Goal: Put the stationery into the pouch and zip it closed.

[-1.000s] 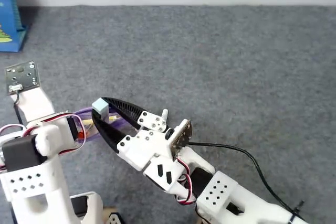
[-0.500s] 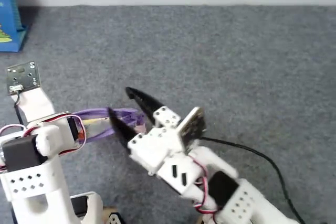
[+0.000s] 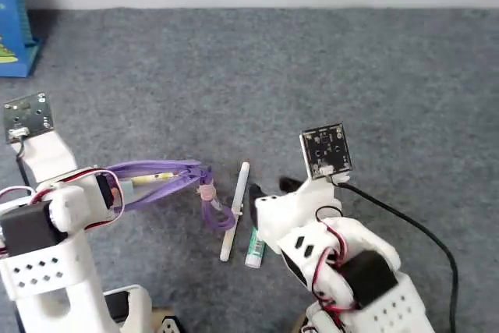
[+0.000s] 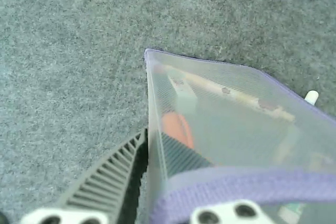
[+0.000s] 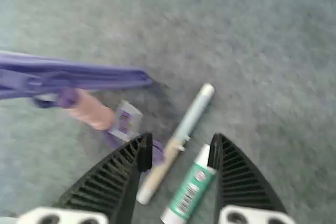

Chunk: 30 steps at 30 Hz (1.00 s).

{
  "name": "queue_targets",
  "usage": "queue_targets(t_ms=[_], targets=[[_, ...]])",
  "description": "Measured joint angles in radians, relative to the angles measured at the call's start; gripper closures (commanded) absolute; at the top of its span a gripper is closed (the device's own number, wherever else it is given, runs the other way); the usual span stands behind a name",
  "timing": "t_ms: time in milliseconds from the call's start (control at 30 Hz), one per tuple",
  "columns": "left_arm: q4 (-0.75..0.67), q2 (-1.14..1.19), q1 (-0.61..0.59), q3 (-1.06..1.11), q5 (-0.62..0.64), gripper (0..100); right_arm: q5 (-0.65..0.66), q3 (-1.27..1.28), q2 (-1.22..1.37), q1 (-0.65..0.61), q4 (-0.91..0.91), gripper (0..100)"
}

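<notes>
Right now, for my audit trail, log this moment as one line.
left jaws: shut on pouch | right jaws: open above pen, green tube | both outside pouch

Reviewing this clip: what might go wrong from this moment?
The pen and glue stick lie close together under the open right gripper, so closing may catch both or knock one aside. The pull tag dangling from the pouch lies right beside the pen and might get snagged.

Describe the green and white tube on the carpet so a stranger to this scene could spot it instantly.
On the grey carpet, find the purple mesh pouch. Beside its loose end lie two sticks, nearly parallel. The tube is the shorter, thicker one with the green label, next to the longer, slimmer white pen.
</notes>
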Motion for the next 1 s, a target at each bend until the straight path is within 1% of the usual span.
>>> queue_targets(t_ms=[133,267,433,533,667,867,1000], targets=[[0.000,0.000,-0.002,0.000,0.000,99,-0.025,0.000,0.166,0.054,-0.002,83.2],[0.000,0.000,-0.002,0.000,0.000,99,-0.035,0.000,0.396,0.100,-0.074,83.2],[0.000,0.000,-0.002,0.000,0.000,99,-0.064,0.000,0.654,0.095,-0.166,83.2],[0.000,0.000,-0.002,0.000,0.000,99,-0.071,0.000,0.756,0.094,-0.224,83.2],[0.000,0.000,-0.002,0.000,0.000,99,-0.071,0.000,0.825,0.089,-0.290,83.2],[0.000,0.000,-0.002,0.002,0.000,99,-0.071,-0.009,0.836,0.012,-0.341,83.2],[-0.002,0.000,-0.002,0.008,0.000,99,-0.071,-0.011,0.859,0.005,-0.377,83.2]])
